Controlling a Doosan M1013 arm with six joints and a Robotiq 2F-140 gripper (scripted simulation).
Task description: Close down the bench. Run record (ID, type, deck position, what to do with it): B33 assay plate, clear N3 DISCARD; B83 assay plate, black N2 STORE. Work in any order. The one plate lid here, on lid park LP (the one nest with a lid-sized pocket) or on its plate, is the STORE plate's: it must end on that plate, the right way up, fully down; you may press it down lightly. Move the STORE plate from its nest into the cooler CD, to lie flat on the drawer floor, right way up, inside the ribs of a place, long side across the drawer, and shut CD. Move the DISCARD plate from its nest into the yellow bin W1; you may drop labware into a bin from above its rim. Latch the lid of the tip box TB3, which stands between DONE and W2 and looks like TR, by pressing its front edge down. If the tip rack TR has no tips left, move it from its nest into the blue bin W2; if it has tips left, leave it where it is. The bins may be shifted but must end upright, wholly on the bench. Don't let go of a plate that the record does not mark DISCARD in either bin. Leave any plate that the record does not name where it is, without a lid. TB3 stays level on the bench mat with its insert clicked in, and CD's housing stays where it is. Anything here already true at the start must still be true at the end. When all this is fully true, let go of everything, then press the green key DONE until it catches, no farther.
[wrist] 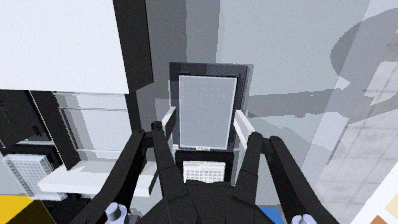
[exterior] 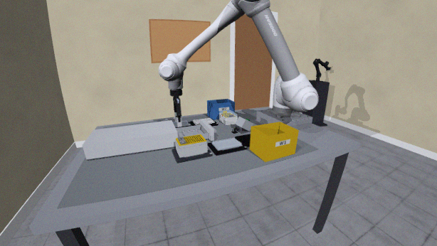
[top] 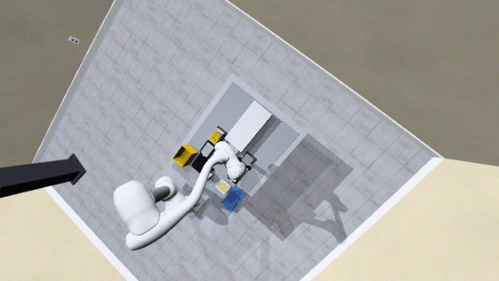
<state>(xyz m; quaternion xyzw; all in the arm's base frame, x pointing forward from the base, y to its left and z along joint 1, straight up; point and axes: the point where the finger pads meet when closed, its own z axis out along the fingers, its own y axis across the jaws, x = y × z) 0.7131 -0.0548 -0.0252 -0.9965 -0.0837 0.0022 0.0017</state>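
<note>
In the wrist view a flat grey plate lid lies level in a black-framed nest. My gripper is open; its two pads stand just outside the lid's long sides, near its close end, and hold nothing. In the exterior view the gripper hangs straight down behind the tip rack TR, which has a yellow top. The clear plate sits in its nest beside the yellow bin W1. A black plate lies next to it. The cooler CD is shut.
The blue bin W2 stands at the back with tip box TB3 in front of it. In the top view the arm's wrist covers the nest area between CD and W2.
</note>
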